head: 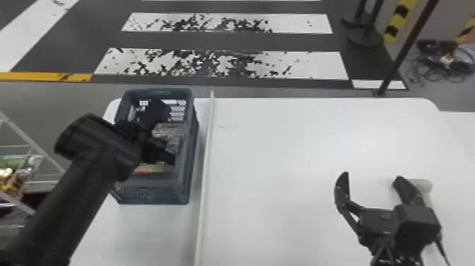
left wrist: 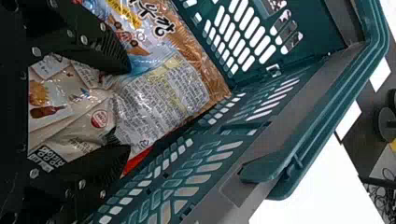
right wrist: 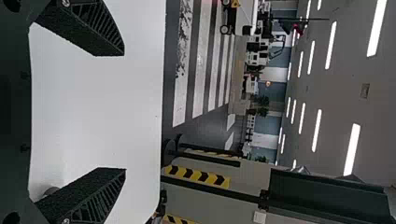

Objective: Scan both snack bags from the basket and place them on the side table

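A creased beige snack bag (left wrist: 77, 126) and a glossy orange-and-blue snack bag (left wrist: 159, 88) lie adjacent inside the teal basket (head: 152, 194) at the bench's (head: 300, 141) far left corner.

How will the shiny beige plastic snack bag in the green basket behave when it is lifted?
The beige snack bag will probably bend and sag, since its film is creased. It may slip slightly, as glossy highlights suggest smoothness.

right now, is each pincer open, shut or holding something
Left black two-fingered pincer: open, inside the dark green plastic basket, at the glossy printed snack bags.
Right black two-fingered pincer: open, empty, above the flat white table.
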Action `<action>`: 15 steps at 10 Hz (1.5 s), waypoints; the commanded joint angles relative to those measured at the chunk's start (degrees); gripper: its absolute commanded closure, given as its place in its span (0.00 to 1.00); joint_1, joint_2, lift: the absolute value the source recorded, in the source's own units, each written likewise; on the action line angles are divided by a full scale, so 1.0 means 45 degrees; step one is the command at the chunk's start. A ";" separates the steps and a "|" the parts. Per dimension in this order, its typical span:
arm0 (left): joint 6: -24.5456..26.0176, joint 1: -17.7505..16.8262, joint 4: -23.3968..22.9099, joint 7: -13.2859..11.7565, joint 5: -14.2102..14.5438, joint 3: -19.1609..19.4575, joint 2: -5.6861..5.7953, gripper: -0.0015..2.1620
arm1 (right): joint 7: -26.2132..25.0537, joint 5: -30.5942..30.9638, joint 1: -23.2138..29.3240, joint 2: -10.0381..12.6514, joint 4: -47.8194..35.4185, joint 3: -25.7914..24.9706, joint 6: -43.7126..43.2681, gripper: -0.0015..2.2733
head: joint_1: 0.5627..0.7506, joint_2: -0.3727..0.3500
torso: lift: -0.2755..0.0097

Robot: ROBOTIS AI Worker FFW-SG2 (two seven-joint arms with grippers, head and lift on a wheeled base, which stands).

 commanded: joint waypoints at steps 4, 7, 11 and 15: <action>-0.0294 0.0717 -0.0917 0.0544 0.1896 0.2169 -0.0294 0.99 | 0.0006 -0.0054 0.0039 0.0031 0.0008 -0.0076 0.0000 0.02 | 0.70 0.55 | 0.70; -0.0060 0.1283 -0.2069 0.0291 0.3283 0.3614 -0.0274 0.99 | 0.0006 -0.0054 0.0039 0.0031 0.0008 -0.0076 0.0000 0.02 | 0.70 0.55 | 0.70; 0.1346 0.2162 -0.4139 -0.0081 0.5841 0.5587 -0.0196 0.99 | -0.0013 -0.0034 0.0039 0.0031 0.0008 -0.0076 0.0000 0.02 | 0.70 0.57 | 0.70; 0.2714 0.2924 -0.6659 -0.0217 0.7560 0.6720 -0.0391 0.99 | -0.0013 -0.0015 0.0098 0.0031 -0.0012 -0.0056 -0.0039 0.02 | 0.70 0.57 | 0.70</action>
